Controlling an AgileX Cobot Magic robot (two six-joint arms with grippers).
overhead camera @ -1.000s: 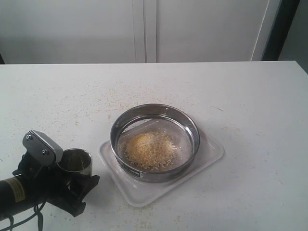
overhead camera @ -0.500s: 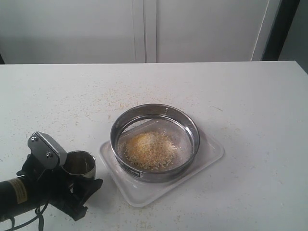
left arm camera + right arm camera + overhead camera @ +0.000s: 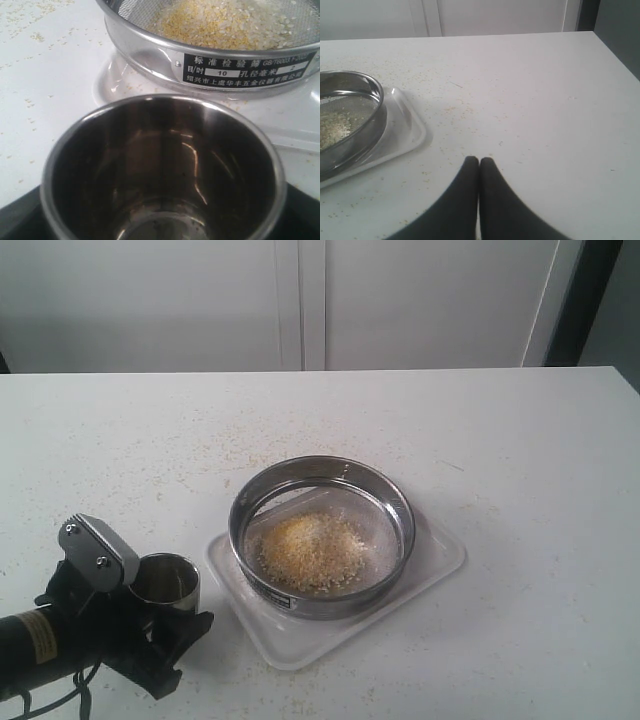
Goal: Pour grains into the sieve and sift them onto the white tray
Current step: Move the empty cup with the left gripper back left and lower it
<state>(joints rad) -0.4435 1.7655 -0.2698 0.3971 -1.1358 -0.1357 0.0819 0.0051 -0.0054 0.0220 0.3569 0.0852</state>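
The sieve (image 3: 340, 606) sits on the white tray (image 3: 440, 555) and holds one heap of grains (image 3: 312, 550). It lies just right of the left claw (image 3: 150, 598), which is clamped on one empty steel cup (image 3: 186, 585) on the tabletop (image 3: 500, 440). The right claw (image 3: 479, 163), tips together and empty, is off to the tray's right. Count: one sieve, one tray.

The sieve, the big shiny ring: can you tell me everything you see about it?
The sieve is a wide, shallow round ring of shiny steel-looking metal with a fine mesh bottom. A black label with white print sits on its outer wall. It stands level on the white tray. A heap of yellow and pale grains lies on its mesh. Nothing else touches it.
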